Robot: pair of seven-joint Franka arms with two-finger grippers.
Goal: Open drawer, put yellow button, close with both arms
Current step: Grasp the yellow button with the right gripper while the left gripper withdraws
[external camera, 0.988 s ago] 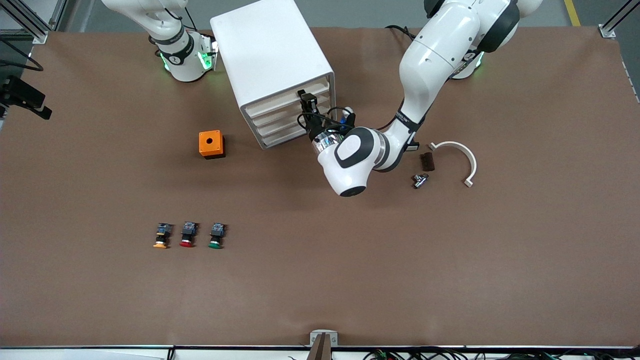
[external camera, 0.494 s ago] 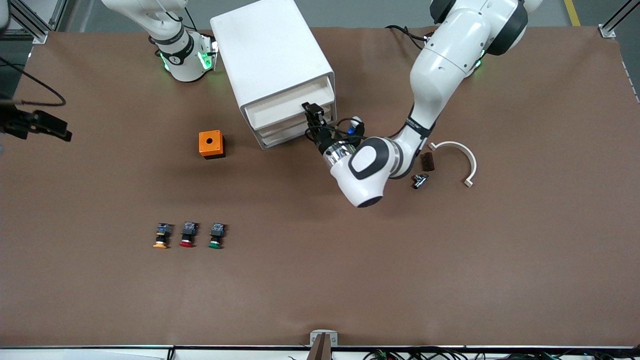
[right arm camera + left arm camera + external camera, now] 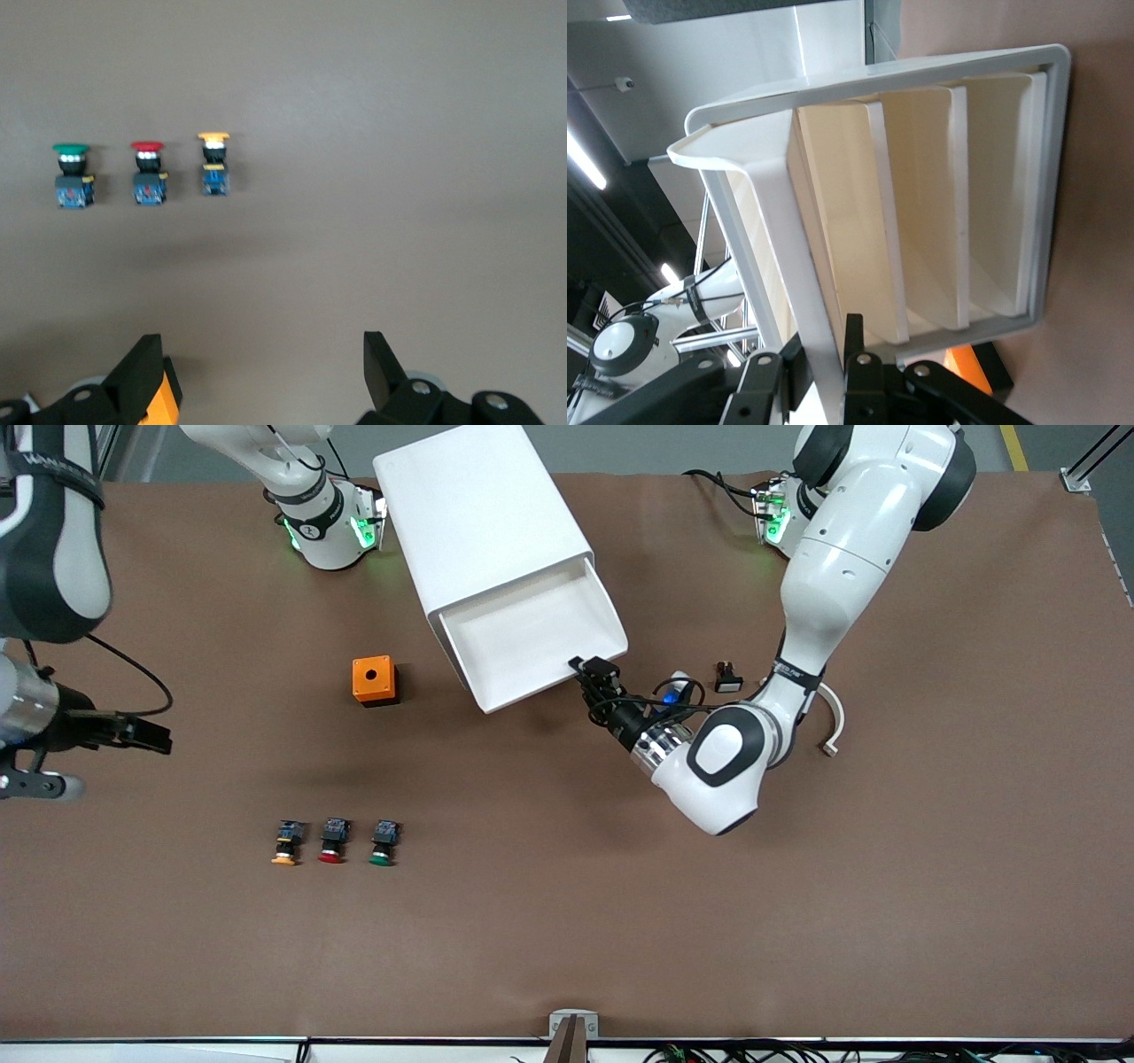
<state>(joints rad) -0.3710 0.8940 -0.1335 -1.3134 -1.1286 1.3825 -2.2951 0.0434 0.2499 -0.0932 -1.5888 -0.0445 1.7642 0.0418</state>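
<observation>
Since a second ago the drawer (image 3: 532, 646) has been slid well out of the cabinet (image 3: 478, 514) — it was flush then — and the right gripper (image 3: 142, 731) has been brought in over bare table at the right arm's end.

That gripper's fingers are spread wide with nothing held, as seen in the right wrist view. Next along, the yellow button (image 3: 284, 843) sits at the end of a row with the red button (image 3: 332, 840) and green button (image 3: 384, 842), nearer the front camera than the orange cube (image 3: 374, 680). It's lying on its side, long axis running cap-to-body, cap toward the front camera.

The left gripper (image 3: 595, 675) is clamped on the drawer's front lip, so the opening step looks about done — next the right gripper probably has to be lowered over the button.
</observation>
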